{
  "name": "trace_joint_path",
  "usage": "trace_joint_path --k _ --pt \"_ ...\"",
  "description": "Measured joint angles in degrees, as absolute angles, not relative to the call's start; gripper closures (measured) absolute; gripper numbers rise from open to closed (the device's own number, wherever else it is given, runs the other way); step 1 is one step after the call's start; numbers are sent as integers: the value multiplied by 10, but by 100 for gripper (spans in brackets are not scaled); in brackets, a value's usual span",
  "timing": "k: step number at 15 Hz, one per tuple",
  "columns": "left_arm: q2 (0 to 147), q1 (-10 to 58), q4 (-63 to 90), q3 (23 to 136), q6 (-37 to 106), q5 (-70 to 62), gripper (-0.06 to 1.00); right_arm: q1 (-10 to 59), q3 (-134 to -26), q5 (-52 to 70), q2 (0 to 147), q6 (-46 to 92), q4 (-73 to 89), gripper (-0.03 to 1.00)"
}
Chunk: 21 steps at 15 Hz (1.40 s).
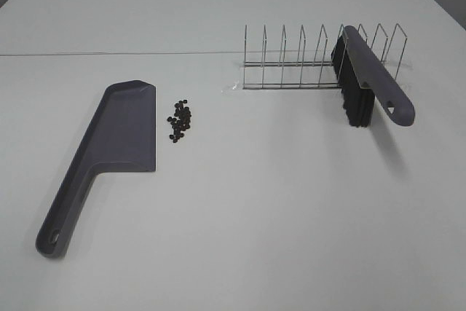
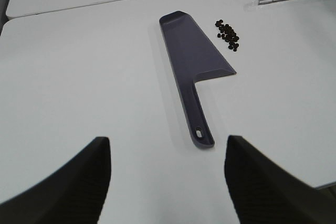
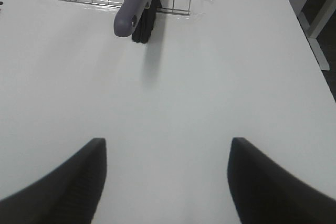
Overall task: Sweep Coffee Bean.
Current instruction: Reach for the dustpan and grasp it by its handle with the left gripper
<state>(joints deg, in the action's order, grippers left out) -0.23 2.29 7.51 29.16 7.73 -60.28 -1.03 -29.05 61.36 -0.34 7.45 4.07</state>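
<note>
High view, dustpan point(image 1: 120, 140): grey, lying flat on the left of the white table point(image 1: 277, 216), handle pointing to the near edge.
High view, beans point(image 1: 180, 120): a small, tight cluster of dark beans on the table just beside the dustpan's right edge, none on the pan.
High view, rack point(image 1: 306, 60): wire, with upright dividers, at the far right.
High view, brush point(image 1: 378, 85): grey handle tilted in the rack's right end, black bristles hanging below it.
Left wrist view, left gripper point(image 2: 168, 182): fingers spread wide with nothing between them, above bare table short of the dustpan's handle end.
Left wrist view, beans: beside the pan, well apart from the gripper.
Right wrist view, right gripper point(image 3: 165, 182): fingers spread wide, holding nothing.
Right wrist view, brush: well ahead of the gripper, handle end poking out of the rack.
</note>
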Motion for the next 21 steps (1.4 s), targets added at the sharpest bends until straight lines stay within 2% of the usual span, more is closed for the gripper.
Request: trace_joint_path --k 21 --pt "-2 23 75 292 77 -603 33 -10 -290 614 -3 74 41 33"
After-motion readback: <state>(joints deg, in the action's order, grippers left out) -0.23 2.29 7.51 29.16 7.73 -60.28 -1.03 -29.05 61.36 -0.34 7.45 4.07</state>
